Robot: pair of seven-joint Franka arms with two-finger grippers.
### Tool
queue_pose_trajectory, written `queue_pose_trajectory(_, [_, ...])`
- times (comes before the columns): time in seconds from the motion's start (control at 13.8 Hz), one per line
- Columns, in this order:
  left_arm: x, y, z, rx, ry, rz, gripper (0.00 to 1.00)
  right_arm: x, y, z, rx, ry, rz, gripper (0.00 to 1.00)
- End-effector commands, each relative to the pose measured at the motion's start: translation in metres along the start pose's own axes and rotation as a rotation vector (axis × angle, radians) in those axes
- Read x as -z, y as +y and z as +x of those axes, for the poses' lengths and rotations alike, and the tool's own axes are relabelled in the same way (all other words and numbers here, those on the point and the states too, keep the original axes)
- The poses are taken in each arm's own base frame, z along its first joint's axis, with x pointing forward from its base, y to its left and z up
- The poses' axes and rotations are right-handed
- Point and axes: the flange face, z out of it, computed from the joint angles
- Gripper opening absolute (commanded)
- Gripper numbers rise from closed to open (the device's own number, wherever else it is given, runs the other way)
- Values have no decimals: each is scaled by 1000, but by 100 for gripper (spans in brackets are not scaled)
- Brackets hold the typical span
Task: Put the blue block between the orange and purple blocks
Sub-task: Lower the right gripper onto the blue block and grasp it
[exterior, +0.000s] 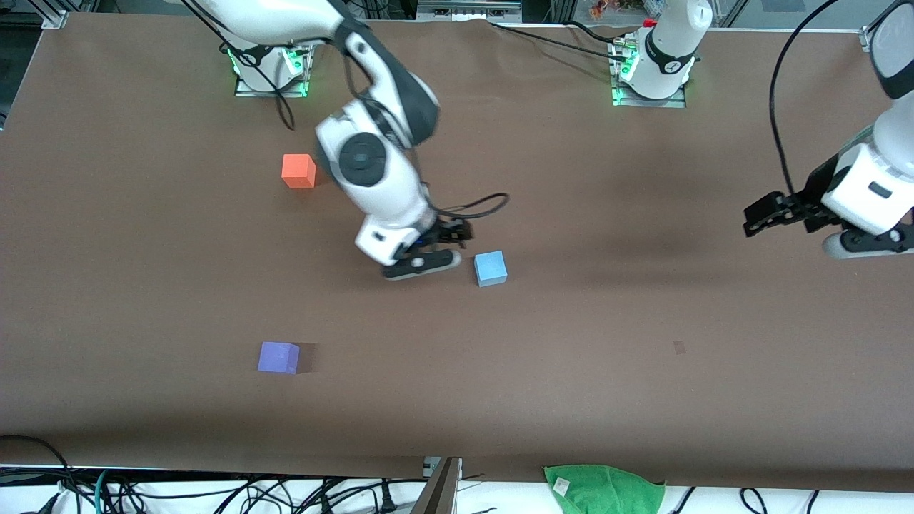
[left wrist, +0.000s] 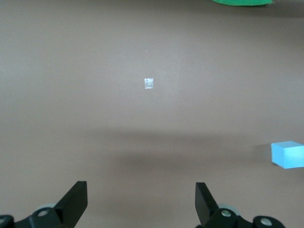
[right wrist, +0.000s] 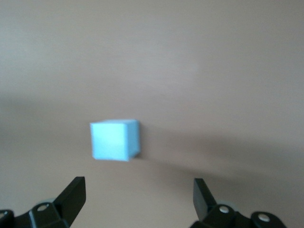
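The light blue block [exterior: 490, 268] sits on the brown table near its middle. My right gripper [exterior: 446, 246] hangs open and empty just beside it, on the side toward the right arm's end. In the right wrist view the blue block [right wrist: 114, 140] lies just ahead of the open gripper [right wrist: 137, 187], not between the fingers. The orange block [exterior: 298, 170] sits nearer the robots' bases. The purple block [exterior: 278, 357] sits nearer the front camera, roughly in line with the orange one. My left gripper [exterior: 757, 218] waits open and empty at the left arm's end; its wrist view [left wrist: 141, 190] shows the blue block [left wrist: 288, 154] at the edge.
A green cloth [exterior: 603, 489] lies at the table's front edge and also shows in the left wrist view [left wrist: 242, 2]. A small pale mark [exterior: 679, 347] is on the table surface. Cables hang below the front edge.
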Motion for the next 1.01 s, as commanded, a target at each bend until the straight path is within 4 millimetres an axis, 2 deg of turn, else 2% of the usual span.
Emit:
queue_pose_trajectory(0.0, [-6, -13, -58, -59, 40, -10, 100, -53, -31, -6, -44, 61, -18, 100])
queue_pose_trajectory(0.14, [3, -8, -74, -128, -33, 9, 100, -86, -44, -21, -25, 85, -62, 100])
queue_pose_trajectory(0.22, [5, -8, -71, -129, -39, 15, 100, -99, -58, -33, -10, 87, -80, 100])
queue_pose_trajectory(0.36, [0, -10, -62, -131, -46, 14, 100, -113, -67, -42, 23, 97, -114, 100])
queue_pose_trajectory(0.65, [6, -6, -57, -141, -32, 12, 100, -134, -83, -41, 62, 145, -139, 100])
queue_pose_trajectory(0.94, [4, -5, -58, -152, -42, 13, 100, -152, -79, -36, 65, 181, -115, 100])
